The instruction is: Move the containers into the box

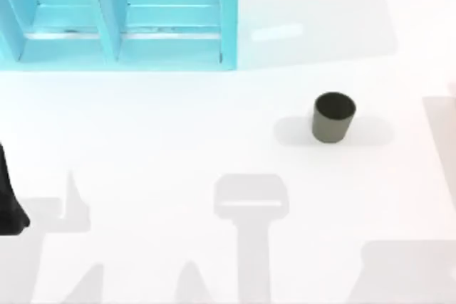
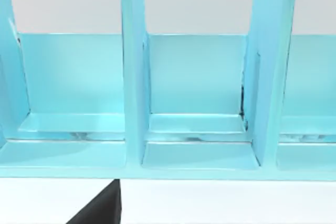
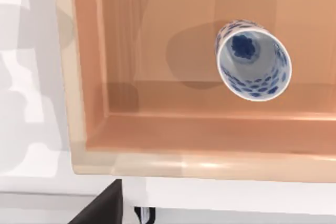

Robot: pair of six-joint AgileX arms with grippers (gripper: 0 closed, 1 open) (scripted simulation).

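Olive-grey cup (image 1: 333,117): standing upright on the white table (image 1: 178,140), right of centre, well apart from the turquoise rack (image 1: 117,19).
Patterned cup (image 3: 253,60): sitting upright inside the wooden box (image 3: 157,156), under my right wrist camera.
Left arm (image 1: 11,201): resting at the table's left edge; my wrist camera is facing the rack.
Fingers: I cannot tell, either gripper.

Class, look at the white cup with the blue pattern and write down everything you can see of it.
The white cup with the blue pattern shows in the right wrist view. It looks like glazed ceramic, tapered, with blue spots around its wall and a blue blotch on its inner base. It stands upright, mouth open and empty, on the floor of the wooden box, close to one side wall but apart from it. Nothing else touches it.
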